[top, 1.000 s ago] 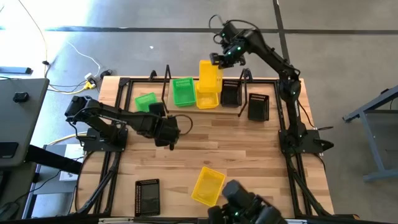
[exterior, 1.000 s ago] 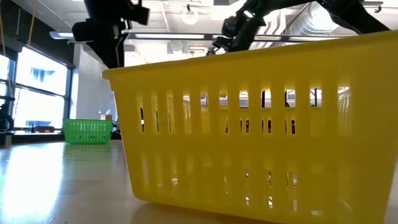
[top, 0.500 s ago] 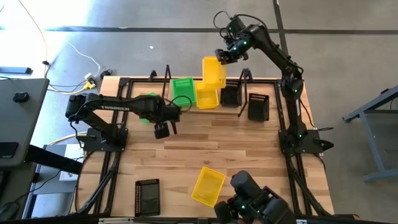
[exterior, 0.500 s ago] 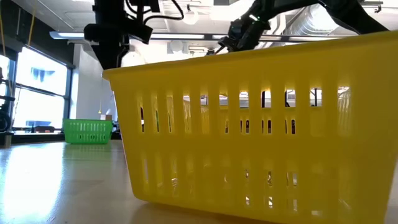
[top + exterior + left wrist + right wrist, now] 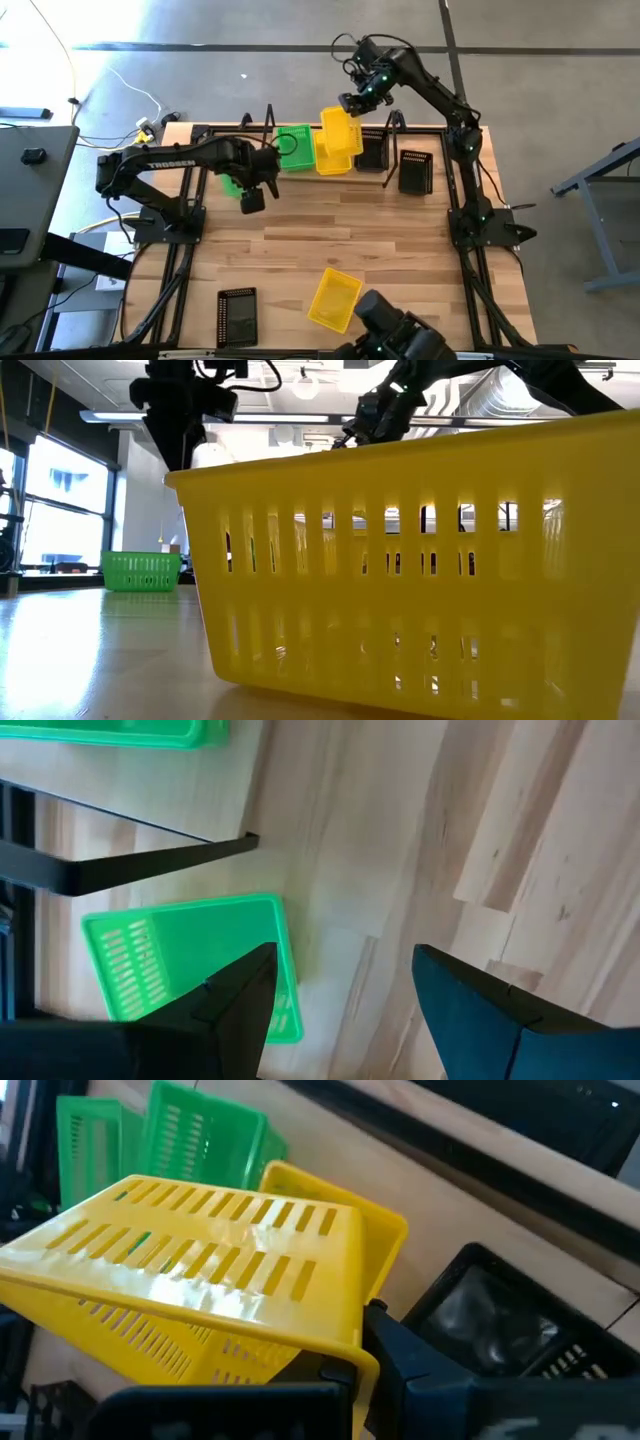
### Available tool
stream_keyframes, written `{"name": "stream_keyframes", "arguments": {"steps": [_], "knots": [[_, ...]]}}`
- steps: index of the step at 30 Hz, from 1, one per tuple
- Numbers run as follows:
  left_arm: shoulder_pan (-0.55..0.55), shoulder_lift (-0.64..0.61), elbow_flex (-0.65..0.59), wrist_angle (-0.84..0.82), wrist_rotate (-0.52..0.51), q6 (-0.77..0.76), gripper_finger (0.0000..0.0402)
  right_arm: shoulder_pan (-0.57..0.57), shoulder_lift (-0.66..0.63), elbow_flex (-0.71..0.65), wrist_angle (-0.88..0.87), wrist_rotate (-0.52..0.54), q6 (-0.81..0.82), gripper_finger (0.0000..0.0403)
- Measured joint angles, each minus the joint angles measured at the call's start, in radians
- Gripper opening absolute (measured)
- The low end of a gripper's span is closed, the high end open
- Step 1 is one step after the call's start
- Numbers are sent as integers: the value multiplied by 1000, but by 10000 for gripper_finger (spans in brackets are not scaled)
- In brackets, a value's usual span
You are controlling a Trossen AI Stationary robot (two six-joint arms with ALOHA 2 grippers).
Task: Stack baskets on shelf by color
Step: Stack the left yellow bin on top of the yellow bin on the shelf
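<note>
Right end effector (image 5: 347,104): clamped on yellow basket (image 5: 338,128), lowered again toward the yellow basket on the shelf (image 5: 375,130); nesting imminent.
Left end effector (image 5: 250,197): open, swung back above loose green basket (image 5: 190,965); likely next pick.

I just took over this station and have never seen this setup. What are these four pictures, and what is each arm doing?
Two dark robot arms work at a slatted wooden table. One picture looks straight down, one sits at tabletop height behind a yellow plastic mesh basket, and two ride on the wrists. The right gripper is shut on a tilted yellow mesh basket, holding it above another yellow one on the low wooden shelf at the far edge. The left gripper is open and empty above a green mesh basket. Black baskets lie on the shelf and table too.
</note>
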Motion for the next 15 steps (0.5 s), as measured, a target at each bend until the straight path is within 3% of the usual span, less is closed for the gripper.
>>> {"name": "stream_keyframes", "arguments": {"steps": [9, 15], "knots": [[50, -87, -59, 24, 190, 99, 225, 45, 31, 0, -45, -4, 43, 0], [51, -154, -117, 79, 212, 116, 225, 55, 56, 0, -60, -9, 80, 0]]}}
